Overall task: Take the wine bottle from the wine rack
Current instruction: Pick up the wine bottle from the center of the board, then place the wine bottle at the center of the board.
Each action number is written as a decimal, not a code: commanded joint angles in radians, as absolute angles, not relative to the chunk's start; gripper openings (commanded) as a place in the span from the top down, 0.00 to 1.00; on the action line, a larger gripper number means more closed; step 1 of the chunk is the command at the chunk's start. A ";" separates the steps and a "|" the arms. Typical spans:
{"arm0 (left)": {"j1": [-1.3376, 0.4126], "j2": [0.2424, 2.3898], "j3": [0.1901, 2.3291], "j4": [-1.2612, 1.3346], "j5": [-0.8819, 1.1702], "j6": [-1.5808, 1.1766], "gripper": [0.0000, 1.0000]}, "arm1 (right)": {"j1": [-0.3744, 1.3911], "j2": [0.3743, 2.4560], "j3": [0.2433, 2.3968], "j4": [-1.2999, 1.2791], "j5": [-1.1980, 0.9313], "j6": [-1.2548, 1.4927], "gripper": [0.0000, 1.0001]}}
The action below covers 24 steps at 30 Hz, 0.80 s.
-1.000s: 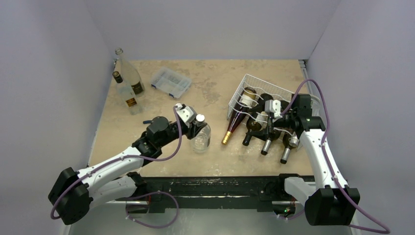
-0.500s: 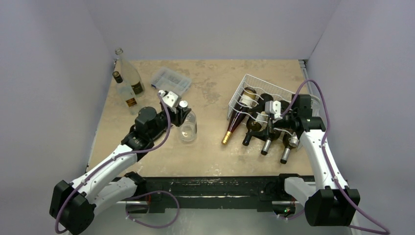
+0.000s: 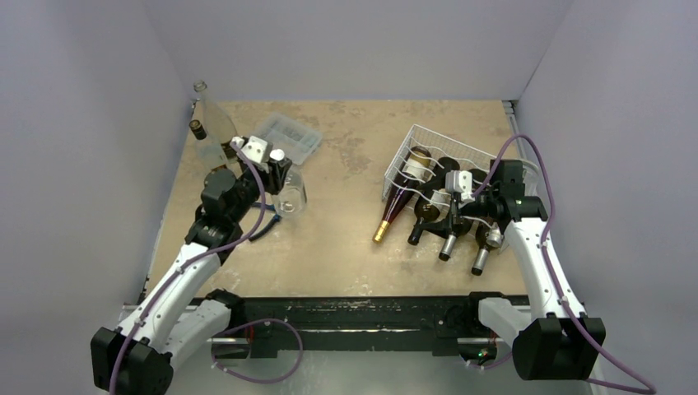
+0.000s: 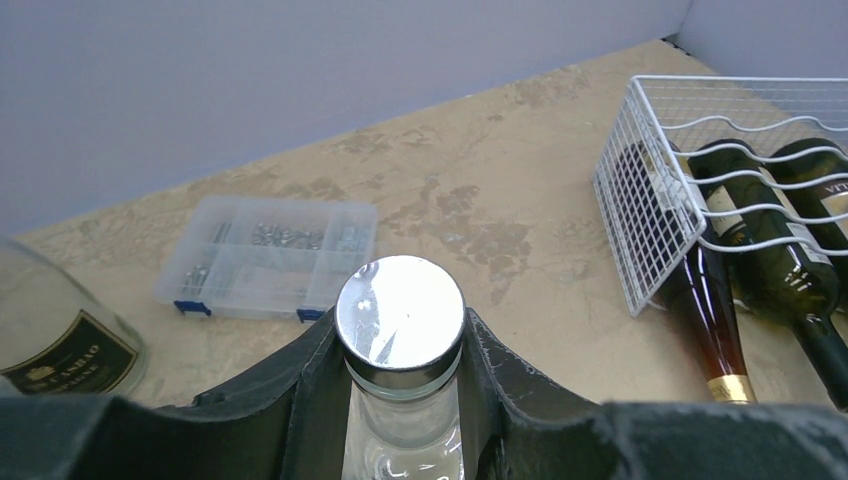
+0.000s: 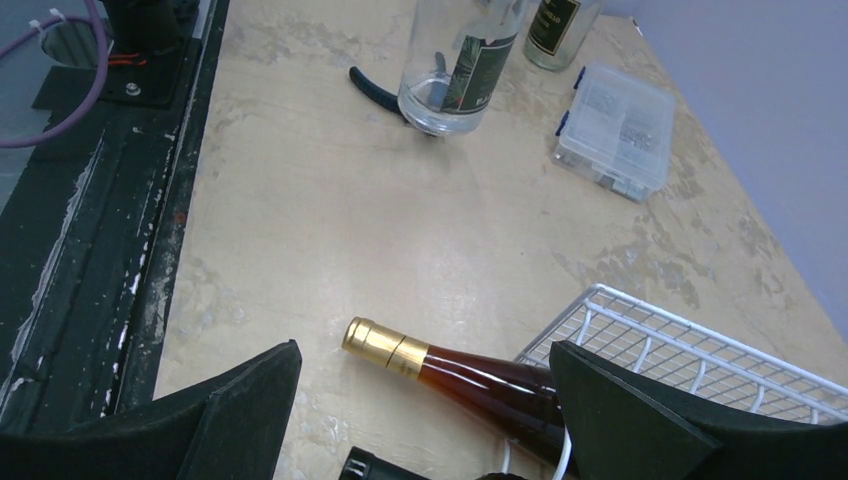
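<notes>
The left fingers [image 4: 300, 400] clamp the clear bottle [image 4: 400, 320] by its neck, cap up, just right of 2 standing bottles [image 3: 212, 115]; the right fingers [image 5: 240, 400] gape wide over the wine rack [image 4: 640, 230].

Wine rack [image 4: 640, 230]: thin white-coated wire, smooth, semi-gloss. Table [image 3: 354, 247] under it: tan stone-look top, matt (mottled w/ darker blotches). Dark bottles [image 4: 770, 260] lying in the rack: glossy glass, v. reflective. Amber bottle [image 5: 470, 375] poking out of the rack's open side: glossy see-thru glass w/ shiny gold foil [image 5: 385, 345] round the neck. Well away from the rack: clear bottle [image 4: 400, 440], plain smooth glass, mirror-bright metal cap [image 4: 400, 312]. Further from the rack still: compartment box [image 4: 265, 255], clear plastic, slightly cloudy, blue plastic clips.
</notes>
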<state>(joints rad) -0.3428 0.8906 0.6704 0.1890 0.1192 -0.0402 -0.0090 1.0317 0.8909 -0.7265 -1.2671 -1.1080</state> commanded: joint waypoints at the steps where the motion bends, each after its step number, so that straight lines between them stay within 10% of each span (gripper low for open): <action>1: -0.272 0.802 0.761 0.365 0.130 -0.024 1.00 | -0.016 1.019 0.901 -0.743 -1.284 -1.129 0.01; 24: -0.056 0.990 0.842 0.551 0.180 -0.044 1.00 | -0.016 1.024 0.904 -0.757 -1.281 -1.144 0.01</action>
